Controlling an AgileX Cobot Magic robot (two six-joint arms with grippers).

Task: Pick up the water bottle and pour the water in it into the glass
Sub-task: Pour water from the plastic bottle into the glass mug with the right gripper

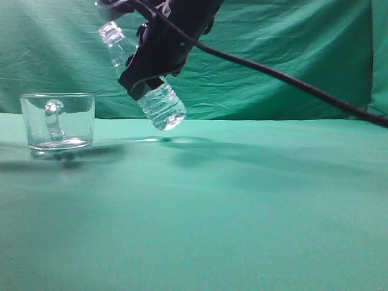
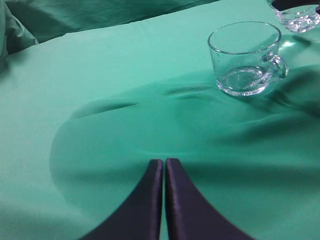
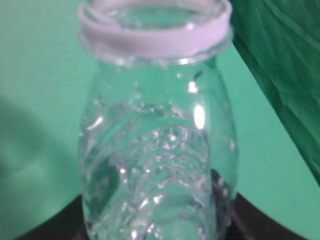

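My right gripper (image 1: 151, 66) is shut on the water bottle (image 1: 161, 107) and holds it in the air, tilted with its open neck up and to the left. The bottle fills the right wrist view (image 3: 157, 150), with clear water (image 3: 160, 190) in its ribbed body and a pale neck ring on top. The glass (image 1: 57, 121) stands upright on the green cloth at the left, below and left of the bottle, handle facing the camera. It looks empty. It also shows in the left wrist view (image 2: 246, 57). My left gripper (image 2: 164, 165) is shut and empty, well above the cloth.
A green cloth (image 1: 242, 206) covers the table, and a green backdrop (image 1: 291, 54) hangs behind. A black cable (image 1: 291, 82) runs from the right arm off to the right. The bottle's base shows at the left wrist view's top right corner (image 2: 300, 17).
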